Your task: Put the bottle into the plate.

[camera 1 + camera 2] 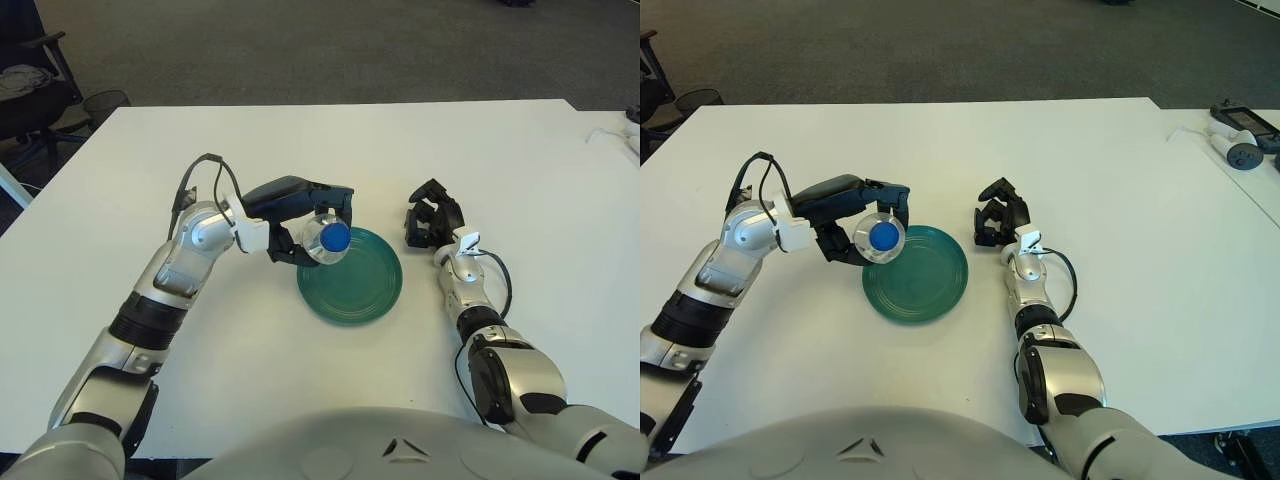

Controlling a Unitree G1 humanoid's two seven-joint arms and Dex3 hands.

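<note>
Table: a wide white tabletop [480,150] is seen across most of both views, matte, evenly lit, with no hard shadows cast.
Floor: dark grey carpet [330,45] is seen beyond the far table edge.
Chair: a dark office chair [28,75] is placed off the table's far left corner; something pale grey is laid on its seat.
Bin: a round dark wire bin [104,103] is seen just beside the chair, on the carpet.
Far right: small white-and-dark devices [1238,137] are seen near the table's right edge, with a thin white cable [1185,132] beside them; their type cannot be told.
Walls/windows: none captured.
</note>
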